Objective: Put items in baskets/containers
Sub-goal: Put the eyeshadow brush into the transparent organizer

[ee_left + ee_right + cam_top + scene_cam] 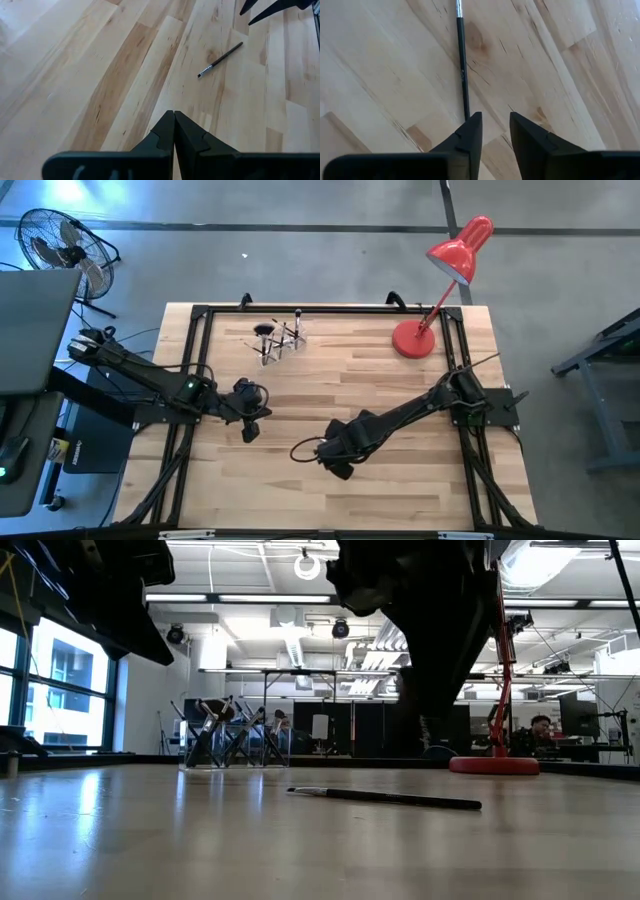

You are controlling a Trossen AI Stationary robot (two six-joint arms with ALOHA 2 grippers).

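One slim dark makeup brush lies flat on the wooden table, also seen in the left wrist view and the right wrist view. My right gripper is open with a narrow gap and hangs above the table just past the brush's handle end; it touches nothing. My left gripper is shut and empty, hovering left of centre. The small clear holder stands near the far edge with several brushes sticking up out of it.
A red desk lamp stands with its round base at the far right of the table. A black frame borders the tabletop. Bare wood lies between the two grippers and along the near edge.
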